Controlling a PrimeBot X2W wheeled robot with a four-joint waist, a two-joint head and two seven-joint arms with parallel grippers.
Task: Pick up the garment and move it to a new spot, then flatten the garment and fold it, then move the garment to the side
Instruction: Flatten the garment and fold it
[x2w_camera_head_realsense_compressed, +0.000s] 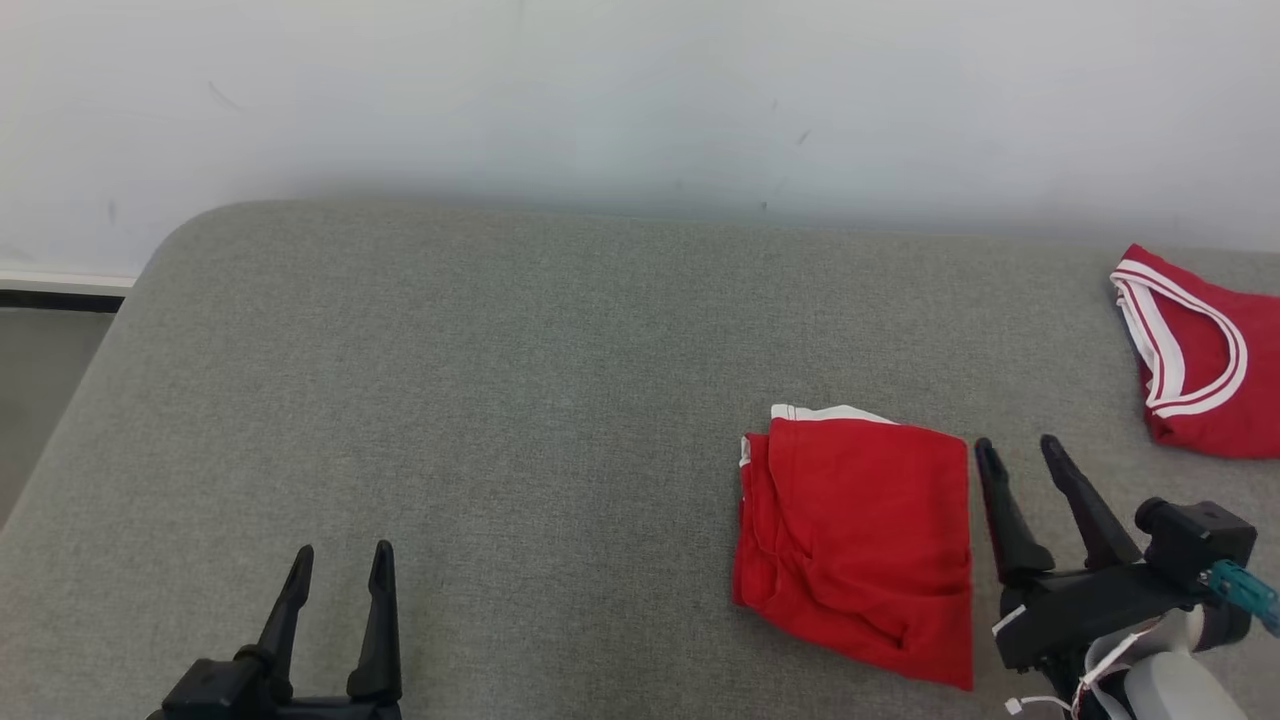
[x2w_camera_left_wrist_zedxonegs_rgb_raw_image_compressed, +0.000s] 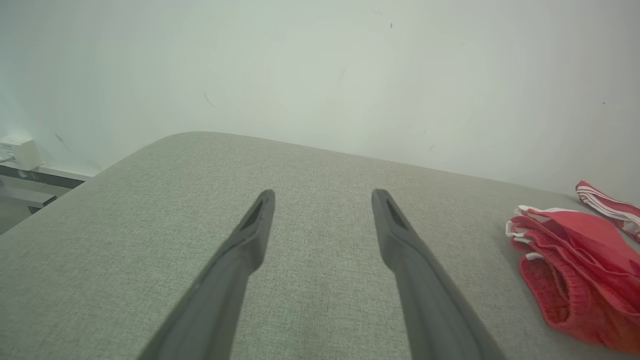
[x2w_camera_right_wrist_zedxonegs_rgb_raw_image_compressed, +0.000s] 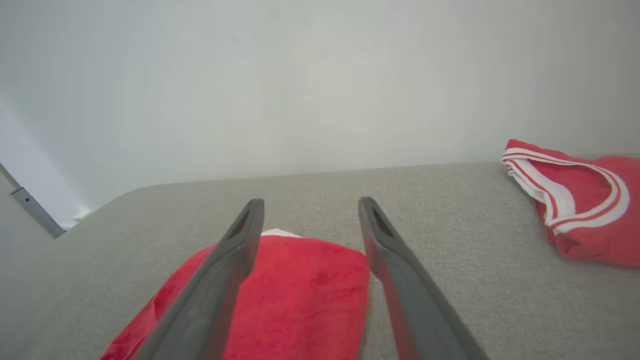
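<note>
The garment (x2w_camera_head_realsense_compressed: 860, 540) is a red cloth with white trim, folded into a compact rectangle on the grey padded table (x2w_camera_head_realsense_compressed: 480, 400). It also lies at the right edge of the left wrist view (x2w_camera_left_wrist_zedxonegs_rgb_raw_image_compressed: 575, 270) and under the fingers in the right wrist view (x2w_camera_right_wrist_zedxonegs_rgb_raw_image_compressed: 295, 295). My right gripper (x2w_camera_head_realsense_compressed: 1020, 455) hovers just right of the garment, open, holding nothing; in its own view (x2w_camera_right_wrist_zedxonegs_rgb_raw_image_compressed: 310, 205) the gap spans the garment's right edge. My left gripper (x2w_camera_head_realsense_compressed: 342, 555) is open at the lower left, far from the garment, fingers (x2w_camera_left_wrist_zedxonegs_rgb_raw_image_compressed: 250, 235) above bare table.
A second red garment with white striped trim (x2w_camera_head_realsense_compressed: 1195, 355) lies at the table's far right, also seen in the right wrist view (x2w_camera_right_wrist_zedxonegs_rgb_raw_image_compressed: 575, 200). A pale wall (x2w_camera_head_realsense_compressed: 640, 100) runs behind the table. The table's rounded left corner (x2w_camera_head_realsense_compressed: 170, 240) drops to the floor.
</note>
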